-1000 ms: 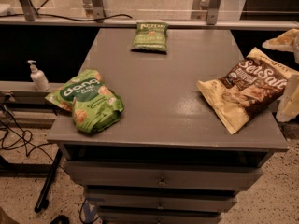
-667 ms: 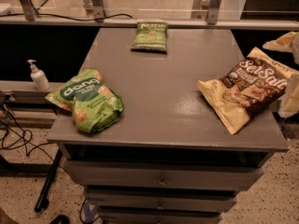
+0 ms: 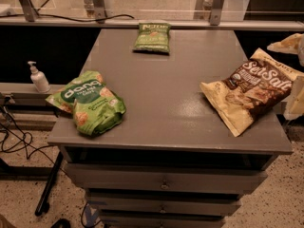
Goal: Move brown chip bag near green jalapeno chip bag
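End effector (image 3: 297, 87) by brown chip bag (image 3: 249, 91) — danq bag (image 3: 88, 101) opposite

— Any lettering to make out?

— Big white "Sea Salt" across the dark panel of the brown chip bag (image 3: 251, 94), lying at the right edge of the table (image 3: 166, 122). Smaller print above those words, too blurred to read.

— And on the green ones?

— White "danq" on the bright-green bag (image 3: 88, 101), front left; finer words beneath, illegible. Pale lettering along the top of the green jalapeno chip bag (image 3: 152, 37), at the back edge, not readable either.

— Anything on the gripper?

— Nothing legible on the gripper (image 3: 298, 94), at the far right edge, just beside the brown chip bag.
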Tool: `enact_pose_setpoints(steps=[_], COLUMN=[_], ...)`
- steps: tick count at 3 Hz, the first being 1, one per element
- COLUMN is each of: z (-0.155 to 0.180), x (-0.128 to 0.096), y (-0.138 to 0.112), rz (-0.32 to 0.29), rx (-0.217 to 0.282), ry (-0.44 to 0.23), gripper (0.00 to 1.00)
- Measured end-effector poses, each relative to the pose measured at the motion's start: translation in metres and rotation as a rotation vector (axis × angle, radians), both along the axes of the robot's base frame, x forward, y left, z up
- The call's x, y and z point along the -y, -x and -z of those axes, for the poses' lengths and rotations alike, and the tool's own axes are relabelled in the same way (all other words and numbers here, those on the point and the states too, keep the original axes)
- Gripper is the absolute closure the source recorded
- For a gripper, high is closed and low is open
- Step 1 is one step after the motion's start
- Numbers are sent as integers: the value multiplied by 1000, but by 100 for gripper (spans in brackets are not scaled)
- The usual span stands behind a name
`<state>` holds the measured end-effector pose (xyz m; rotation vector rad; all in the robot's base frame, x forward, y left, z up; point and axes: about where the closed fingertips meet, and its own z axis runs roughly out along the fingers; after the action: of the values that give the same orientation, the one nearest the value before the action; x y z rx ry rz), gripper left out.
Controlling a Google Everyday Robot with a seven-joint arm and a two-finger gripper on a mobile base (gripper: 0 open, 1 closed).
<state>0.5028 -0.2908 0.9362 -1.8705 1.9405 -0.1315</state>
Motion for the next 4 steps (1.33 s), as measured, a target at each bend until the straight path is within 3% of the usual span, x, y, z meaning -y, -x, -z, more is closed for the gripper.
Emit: enact_pose_setpoints(steps=[1, 2, 3, 4], z=[7, 20, 39, 61], x=[1, 1, 2, 6], y=[-13, -40, -59, -64], rz=[-72, -206, -297, -345], rx=[44, 127, 156, 132], ry=[-36, -96, -100, -69], gripper=[0, 0, 0, 0])
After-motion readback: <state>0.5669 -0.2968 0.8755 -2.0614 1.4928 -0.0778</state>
